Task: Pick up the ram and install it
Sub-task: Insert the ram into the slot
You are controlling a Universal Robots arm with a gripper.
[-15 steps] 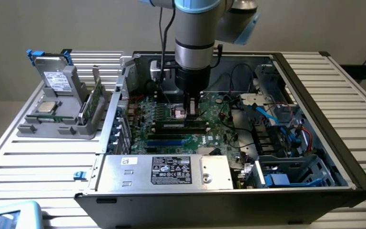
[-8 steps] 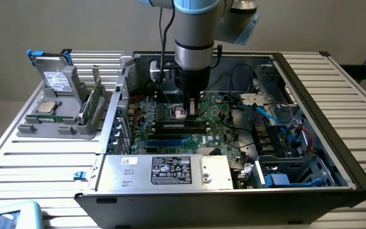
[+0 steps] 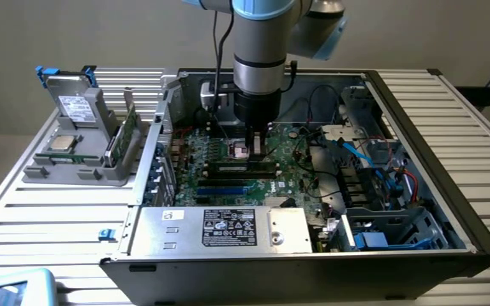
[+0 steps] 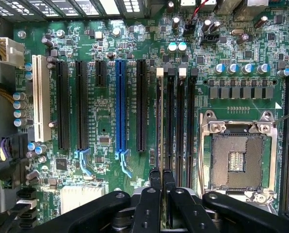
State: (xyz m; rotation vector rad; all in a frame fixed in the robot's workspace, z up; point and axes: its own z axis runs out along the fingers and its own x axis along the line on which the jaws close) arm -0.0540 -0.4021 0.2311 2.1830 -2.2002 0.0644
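Observation:
A card (image 3: 127, 136), a thin green board, stands on edge in the grey holder (image 3: 74, 173) outside the case, at the exterior view's left. My gripper (image 3: 259, 145) is at the ram, lowered inside the open computer case (image 3: 449, 191) over the motherboard (image 4: 105, 121). In the wrist view my gripper (image 4: 161, 180) has its fingers (image 4: 155, 182) nearly shut, just above the row of black memory slots (image 4: 176, 121) beside the bare processor socket (image 4: 235, 160). I see the ram stick edge-on between them.
The holder also carries a boxy grey drive (image 3: 76, 105) with a white label and a square silver processor chip (image 3: 62, 142). Inside the case are a power supply box (image 3: 228, 227), loose cables (image 3: 372, 159) and a drive bay (image 3: 398, 233). Long expansion slots (image 4: 120, 104) lie beside the memory slots.

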